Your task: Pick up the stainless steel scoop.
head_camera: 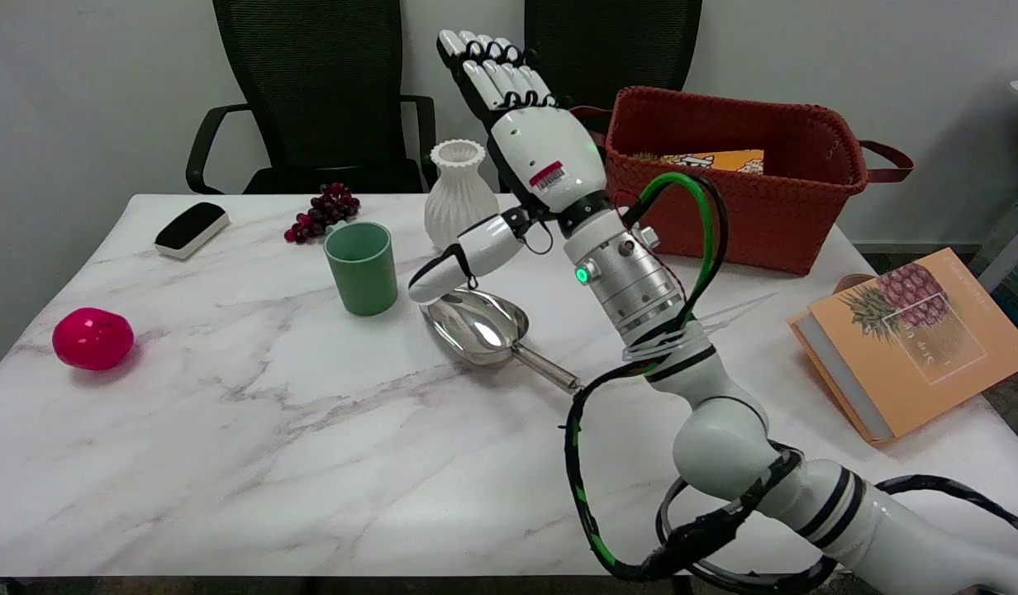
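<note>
Head view: green cup (361, 268) and white vase (459, 194) just behind scoop (477, 327).

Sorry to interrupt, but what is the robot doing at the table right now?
It is going for the stainless steel scoop, which lies on the marble table beside a green cup. The right hand hangs open above it, fingers straight and thumb pointing down near the bowl. Nothing is gripped yet.
</note>
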`<state>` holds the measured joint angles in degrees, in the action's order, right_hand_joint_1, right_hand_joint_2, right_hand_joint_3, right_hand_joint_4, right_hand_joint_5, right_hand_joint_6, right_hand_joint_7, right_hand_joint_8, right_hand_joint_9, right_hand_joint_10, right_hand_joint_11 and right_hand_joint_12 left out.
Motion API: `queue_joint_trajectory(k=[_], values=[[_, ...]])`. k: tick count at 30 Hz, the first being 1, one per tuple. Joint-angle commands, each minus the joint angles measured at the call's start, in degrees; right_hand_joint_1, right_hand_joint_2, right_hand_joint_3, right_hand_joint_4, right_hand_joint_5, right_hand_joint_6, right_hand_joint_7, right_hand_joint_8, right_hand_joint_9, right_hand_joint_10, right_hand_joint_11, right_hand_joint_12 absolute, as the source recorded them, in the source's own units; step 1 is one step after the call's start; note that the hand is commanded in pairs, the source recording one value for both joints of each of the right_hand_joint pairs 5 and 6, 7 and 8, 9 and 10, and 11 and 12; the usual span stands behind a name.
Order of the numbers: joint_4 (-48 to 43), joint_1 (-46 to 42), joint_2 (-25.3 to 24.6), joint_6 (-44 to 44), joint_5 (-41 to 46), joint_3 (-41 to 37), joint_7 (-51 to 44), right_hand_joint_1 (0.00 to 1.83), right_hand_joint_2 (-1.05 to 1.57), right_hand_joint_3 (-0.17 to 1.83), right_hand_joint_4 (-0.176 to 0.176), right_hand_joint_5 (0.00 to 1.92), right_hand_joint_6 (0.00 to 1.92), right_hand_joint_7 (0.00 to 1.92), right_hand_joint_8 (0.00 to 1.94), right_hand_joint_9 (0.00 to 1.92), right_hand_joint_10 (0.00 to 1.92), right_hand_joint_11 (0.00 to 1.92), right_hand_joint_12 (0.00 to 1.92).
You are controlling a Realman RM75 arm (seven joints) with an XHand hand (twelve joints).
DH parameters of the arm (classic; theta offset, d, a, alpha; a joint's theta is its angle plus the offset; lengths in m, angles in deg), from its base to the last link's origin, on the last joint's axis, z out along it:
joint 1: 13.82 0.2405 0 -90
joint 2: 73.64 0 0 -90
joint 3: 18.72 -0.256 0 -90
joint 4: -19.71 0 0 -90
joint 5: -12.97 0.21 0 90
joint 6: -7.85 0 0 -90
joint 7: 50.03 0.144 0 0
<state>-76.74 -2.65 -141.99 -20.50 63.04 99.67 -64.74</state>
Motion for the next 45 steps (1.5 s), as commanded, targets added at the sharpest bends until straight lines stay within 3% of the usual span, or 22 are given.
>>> queue_joint_trajectory(k=[1, 3, 15, 25, 33, 41, 45], values=[[-5.6, -4.6, 1.8, 7.9, 2.3, -4.0, 4.5, 0.79, 0.1, -0.17, 0.0, 0.0, 0.0, 0.0, 0.0, 0.0, 0.0, 0.0, 0.0], [-5.2, -4.3, 1.0, 8.1, 3.7, -4.4, 3.3, 0.81, 0.12, -0.17, 0.0, 0.0, 0.0, 0.0, 0.0, 0.0, 0.0, 0.0, 0.0], [4.0, 2.9, -9.7, 9.6, 16.6, -6.1, -25.8, 0.88, 0.12, -0.06, 0.0, 0.0, 0.0, 0.0, 0.0, 0.0, 0.0, 0.0, 0.0], [10.4, 7.5, -16.6, 2.0, 27.1, -3.6, -45.6, 0.94, 0.01, 0.06, 0.0, 0.0, 0.0, 0.0, 0.0, 0.0, 0.0, 0.0, 0.0], [4.9, 8.2, -16.8, -12.9, 40.3, -0.2, -53.0, 1.0, -0.07, 0.11, 0.0, 0.0, 0.0, 0.0, 0.0, 0.0, 0.0, 0.0, 0.0], [-7.9, 9.6, -16.5, -25.2, 53.9, 0.8, -75.7, 1.03, -0.04, 0.1, 0.0, 0.0, 0.0, 0.0, 0.0, 0.0, 0.0, 0.02, 0.02], [-10.8, 11.7, -17.2, -32.5, 55.9, 2.7, -80.4, 1.06, -0.07, 0.29, 0.0, 0.0, 0.0, 0.0, 0.0, 0.0, 0.0, 0.03, 0.03]])
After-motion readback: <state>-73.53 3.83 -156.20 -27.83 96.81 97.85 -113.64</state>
